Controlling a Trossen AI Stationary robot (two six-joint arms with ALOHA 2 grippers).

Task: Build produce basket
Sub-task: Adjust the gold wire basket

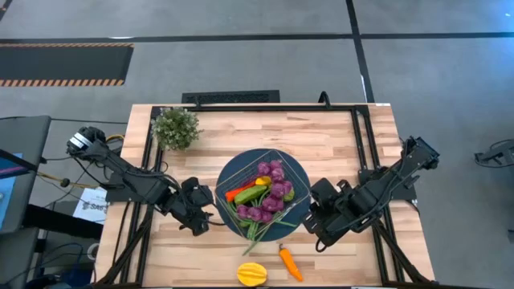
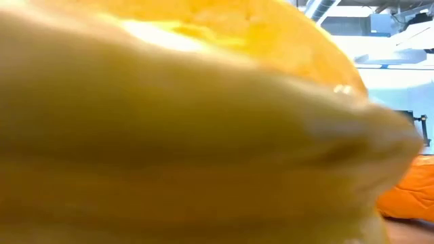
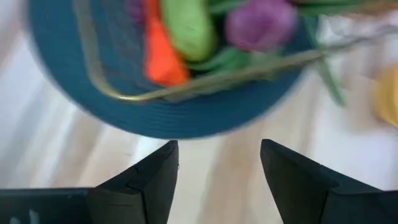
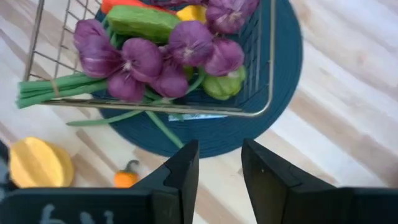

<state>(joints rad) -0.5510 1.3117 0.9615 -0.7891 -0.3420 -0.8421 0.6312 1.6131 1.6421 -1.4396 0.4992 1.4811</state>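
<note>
A: Where is the small square wire-mesh basket of thin silvery metal (image 1: 263, 186) sitting?

B: It is resting on the dark blue round woven mat (image 1: 299, 171), at the middle of the pale wooden desk (image 1: 337, 140).

A: Contents?

B: The purple bulb string (image 4: 163, 57) is lying across the middle of the basket. A green cucumber (image 4: 142, 22), an orange carrot (image 1: 239, 193) and a small yellow piece (image 4: 191, 13) are sitting behind the bulbs. The green bean bundle (image 4: 51, 90) is lying along the basket's edge, its stems poking out through the wire over the mat.

A: Anything outside the basket?

B: The yellow ribbed fruit (image 1: 251, 274) and an orange pepper with a green stem (image 1: 289, 262) are lying on the desk near its front edge, apart from the mat. In the low view the yellow fruit is filling nearly everything.

A: Arms?

B: The left gripper (image 3: 217, 165) is hovering just beside the mat on its left, fingers (image 3: 155, 180) spread apart and gripping nothing. The right gripper (image 4: 219, 163) is hovering just beside the mat on its right, fingers (image 4: 180, 177) parted with a narrow gap, also empty.

A: Other items?

B: A bushy green potted plant (image 1: 176, 127) is standing at the back-left of the desk, well apart from the basket.
</note>
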